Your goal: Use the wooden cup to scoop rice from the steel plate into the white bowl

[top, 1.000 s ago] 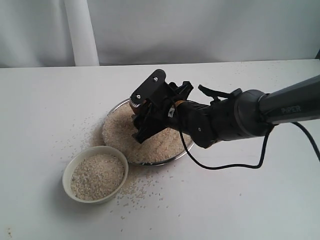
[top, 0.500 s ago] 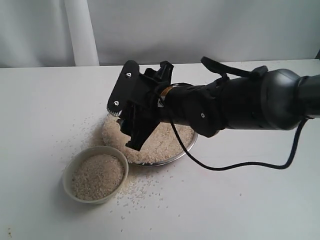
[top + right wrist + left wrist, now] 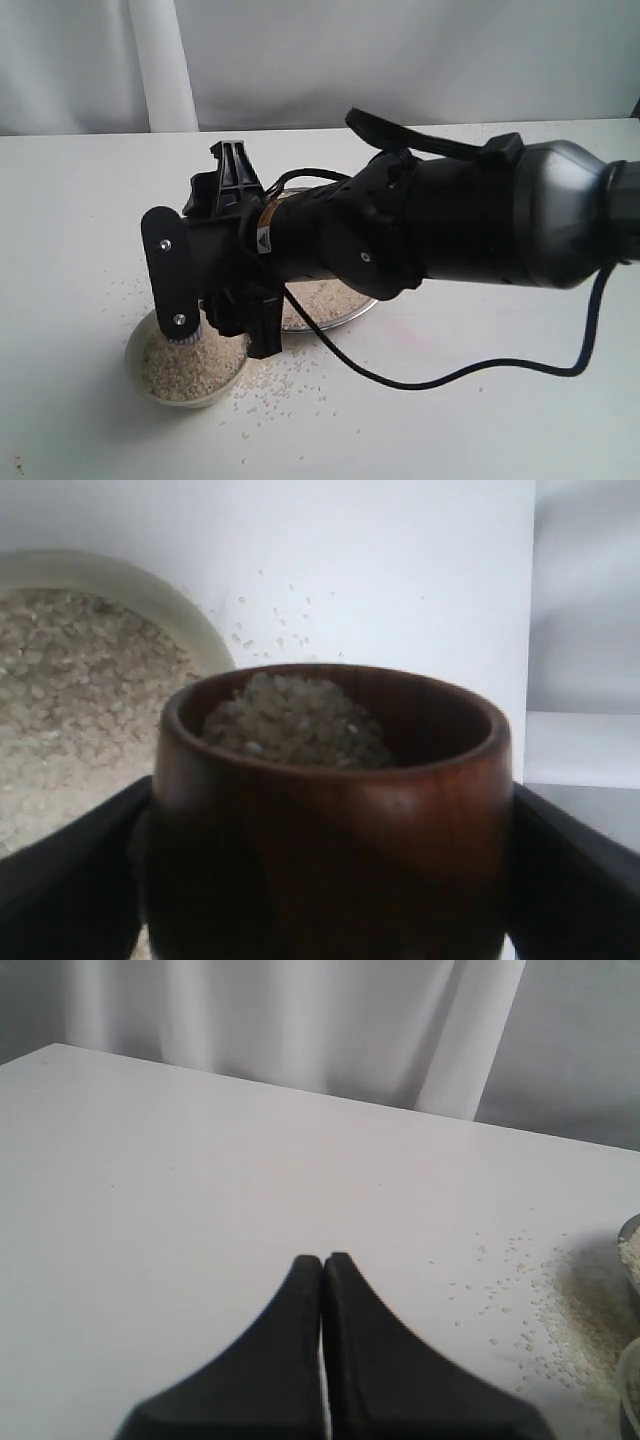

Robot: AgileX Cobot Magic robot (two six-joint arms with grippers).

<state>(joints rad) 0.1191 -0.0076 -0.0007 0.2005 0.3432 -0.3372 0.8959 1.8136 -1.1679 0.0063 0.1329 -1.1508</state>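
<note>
The right arm [image 3: 450,230] reaches across with its wrist rolled sideways, the right gripper [image 3: 215,305] clamping the wooden cup [image 3: 330,820] between its two fingers [image 3: 70,875], while the left gripper [image 3: 322,1265] holds its fingers pressed together, tips touching.

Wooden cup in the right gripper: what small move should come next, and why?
Probably tilt the wooden cup further to pour: it is already tipped in the right gripper, the rice slumped to one side, with the white bowl just below it.

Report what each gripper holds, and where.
Right gripper clamps the dark reddish-brown wooden cup by its opposite sides. Left gripper is shut on nothing.
</note>
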